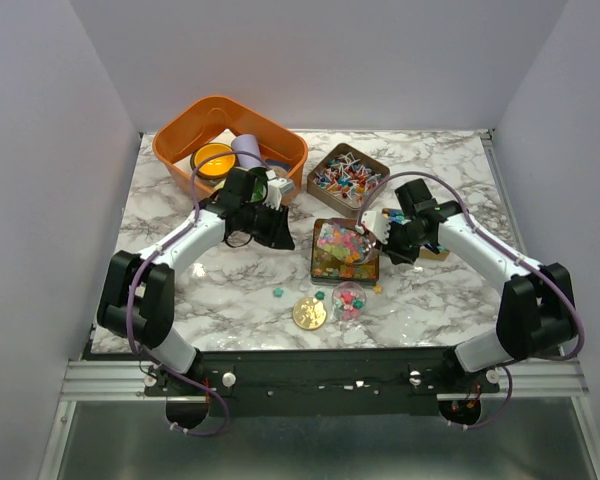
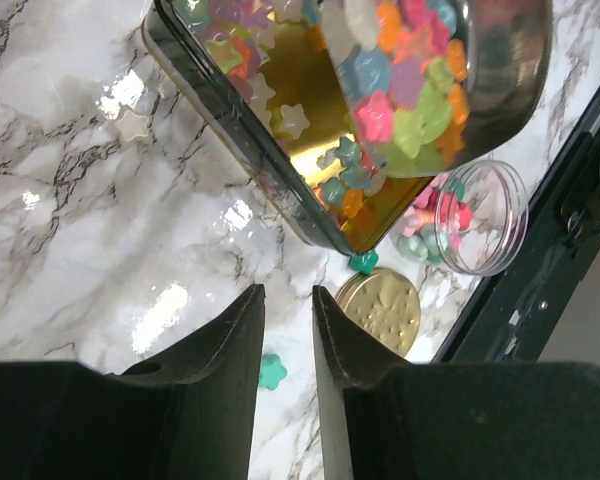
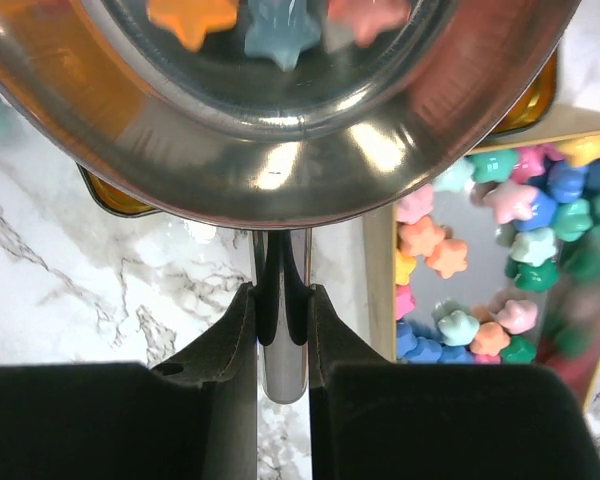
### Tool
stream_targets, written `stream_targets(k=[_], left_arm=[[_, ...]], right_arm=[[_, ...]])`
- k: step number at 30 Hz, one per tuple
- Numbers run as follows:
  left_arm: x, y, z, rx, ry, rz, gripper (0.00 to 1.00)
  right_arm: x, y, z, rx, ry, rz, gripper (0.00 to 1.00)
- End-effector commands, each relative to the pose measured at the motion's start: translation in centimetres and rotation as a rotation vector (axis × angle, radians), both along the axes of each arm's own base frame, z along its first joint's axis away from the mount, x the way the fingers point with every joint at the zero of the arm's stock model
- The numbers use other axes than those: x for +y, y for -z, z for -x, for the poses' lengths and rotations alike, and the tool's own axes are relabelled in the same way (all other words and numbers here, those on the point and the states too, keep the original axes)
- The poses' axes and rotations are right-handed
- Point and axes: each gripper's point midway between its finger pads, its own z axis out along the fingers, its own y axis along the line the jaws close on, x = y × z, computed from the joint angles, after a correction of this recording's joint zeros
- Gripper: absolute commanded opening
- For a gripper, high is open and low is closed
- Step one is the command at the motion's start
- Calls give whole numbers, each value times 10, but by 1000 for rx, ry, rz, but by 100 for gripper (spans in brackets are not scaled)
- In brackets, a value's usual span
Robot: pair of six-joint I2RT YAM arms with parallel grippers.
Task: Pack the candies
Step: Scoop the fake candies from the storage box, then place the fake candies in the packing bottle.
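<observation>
R end effector [image 3: 280, 293] is clamping tight on the scoop [image 3: 280, 170] handle, holding star candies [image 2: 405, 95] over the tin [image 2: 230, 120]. Looks like mid-transfer. Next it's needing a level carry, then a slow tip into the clear jar [image 2: 510, 205], which has a wide mouth. L end effector [image 2: 288, 297] is hanging empty, fingers just a slit apart, above the worktop [image 2: 80, 200]. Jar's sitting near the front edge beside the gold disc [image 2: 380, 310], so room's looking tight there.

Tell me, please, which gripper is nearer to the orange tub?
Left. The left gripper sits by the near side of the orange tub; the right gripper, holding a metal scoop, is farther, by the right side of the candy tin.
</observation>
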Motion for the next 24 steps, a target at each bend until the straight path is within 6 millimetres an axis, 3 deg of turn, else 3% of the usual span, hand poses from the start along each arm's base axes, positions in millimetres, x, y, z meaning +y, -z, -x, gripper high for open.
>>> stream_targets(k=[1, 7, 9, 12, 13, 17, 24], left_arm=[[13, -17, 2, -70, 37, -37, 37], [20, -33, -2, -101, -20, 11, 43], [21, -43, -4, -138, -34, 32, 45], [26, -45, -5, -182, -43, 13, 52], [28, -42, -5, -185, -51, -3, 57], [42, -34, 1, -212, -41, -60, 65], [52, -8, 21, -170, -23, -102, 76]], right_arm=[[19, -24, -12, -77, 3, -135, 1], [8, -43, -2, -117, -15, -109, 1], [2, -55, 12, -135, -35, -115, 1], [-11, -54, 37, -142, -95, -78, 1], [-17, -53, 41, -145, -100, -47, 1], [-35, -49, 69, -121, -142, 16, 1], [-55, -42, 95, -119, -191, 91, 1]])
